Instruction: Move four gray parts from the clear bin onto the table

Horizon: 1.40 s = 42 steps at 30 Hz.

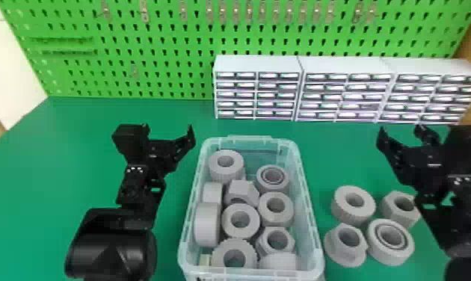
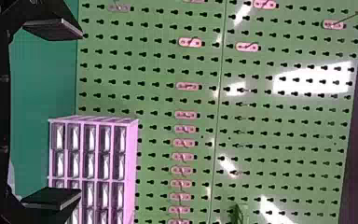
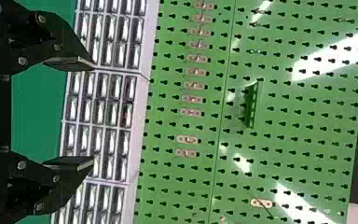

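Currently, both arms stand over a flat green table (image 1: 163, 112), one on each side of a clear plastic rectangular bin (image 1: 308, 198). The black two-fingered left gripper (image 1: 169, 129) is released, its jaws spread well apart, just past the bin's left side; the black two-fingered right gripper (image 1: 401, 130), farther from the bin on the right, has its jaws parted too. Four gray parts sit on the table to the right of the bin, grouped close together: a thick ring with a ridged outer wall (image 1: 342, 212) and a hexagonal nut (image 1: 391, 211) behind, a flanged hexagonal nut (image 1: 337, 250) and a bearing-like double ring (image 1: 377, 248) in front. More gray rings and nuts (image 1: 229, 228) crowd the bin, some lying flat, others on edge. Behind, three white cabinets of small drawers (image 1: 257, 65) stand in a row before a green perforated pegboard (image 1: 163, 48) carrying small metal hooks (image 1: 249, 11).
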Available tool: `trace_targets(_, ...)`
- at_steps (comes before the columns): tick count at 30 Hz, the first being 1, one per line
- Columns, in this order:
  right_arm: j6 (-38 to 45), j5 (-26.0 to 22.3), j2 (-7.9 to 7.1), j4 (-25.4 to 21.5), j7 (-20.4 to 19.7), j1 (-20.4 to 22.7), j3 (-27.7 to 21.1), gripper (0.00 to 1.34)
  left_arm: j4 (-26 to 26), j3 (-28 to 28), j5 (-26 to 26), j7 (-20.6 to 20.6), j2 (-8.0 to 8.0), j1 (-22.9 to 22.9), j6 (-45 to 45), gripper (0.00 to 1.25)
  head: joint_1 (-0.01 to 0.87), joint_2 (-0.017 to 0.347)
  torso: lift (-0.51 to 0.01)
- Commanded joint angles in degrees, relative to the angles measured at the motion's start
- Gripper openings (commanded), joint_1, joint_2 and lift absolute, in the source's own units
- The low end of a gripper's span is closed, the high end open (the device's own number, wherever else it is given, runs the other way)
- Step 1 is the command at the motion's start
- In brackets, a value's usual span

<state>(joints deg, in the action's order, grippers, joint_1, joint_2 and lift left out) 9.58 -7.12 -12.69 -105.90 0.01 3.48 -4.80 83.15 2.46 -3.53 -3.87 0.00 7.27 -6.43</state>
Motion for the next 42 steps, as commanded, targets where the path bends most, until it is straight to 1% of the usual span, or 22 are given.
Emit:
trace_targets(1,0.09,0.0,0.39,-0.18,-0.01,0.21,-0.56,0.8,0.0,0.36,0.45,-0.08,-0.15,0.2,0.01,1.15,0.693,0.072,-0.052)
trace_targets(3,0.09,0.0,1.09,-0.18,-0.01,0.39,-1.0,0.8,0.0,0.44,0.98,-0.17,-0.15,0.55,0.01,1.15,0.693,0.072,-0.052)
trace_targets(4,0.09,0.0,1.18,-0.1,0.08,0.39,-1.08,0.8,0.0,0.36,1.07,-0.17,-0.15,0.55,0.01,1.15,0.693,0.072,-0.052)
trace_targets(9,0.35,-0.27,0.56,0.17,0.08,0.39,-0.29,0.8,0.17,0.18,1.6,-0.17,-0.15,-0.06,-0.08,1.15,0.693,0.072,-0.052)
trace_targets(13,0.79,-0.27,1.0,0.17,0.08,0.04,-0.29,0.8,0.61,0.09,1.6,-0.26,-0.15,0.11,0.1,1.15,0.693,0.072,-0.052)
trace_targets(17,0.97,-0.27,1.27,0.17,0.08,-0.58,0.23,0.8,2.72,-0.17,2.56,-0.26,-0.15,-0.33,1.5,1.15,0.693,0.072,-0.052)
trace_targets(20,0.97,-0.27,1.62,0.43,0.08,-0.84,-0.03,0.8,2.81,-0.35,2.74,-0.26,-0.15,-0.06,1.77,1.15,0.693,0.072,-0.052)
trace_targets(25,0.97,-0.27,1.7,0.43,0.08,-1.11,-0.12,0.8,2.99,-0.7,2.12,-0.26,-0.15,-0.33,1.77,1.15,0.693,0.072,-0.052)
trace_targets(32,0.97,-0.09,1.7,0.43,0.08,-0.49,-0.38,0.8,2.9,-0.87,2.56,-0.26,-0.15,-0.06,2.12,1.15,0.693,0.072,-0.052)
trace_targets(37,1.23,0.26,0.91,0.43,0.08,-0.84,0.06,0.8,2.9,-1.49,2.65,-0.26,-0.15,-0.15,2.21,1.15,0.693,0.072,-0.052)
trace_targets(42,1.23,0.26,1.09,0.43,0.08,-0.76,-0.12,0.8,2.9,-2.02,2.83,-0.26,-0.15,0.2,2.29,1.15,0.693,0.072,-0.052)
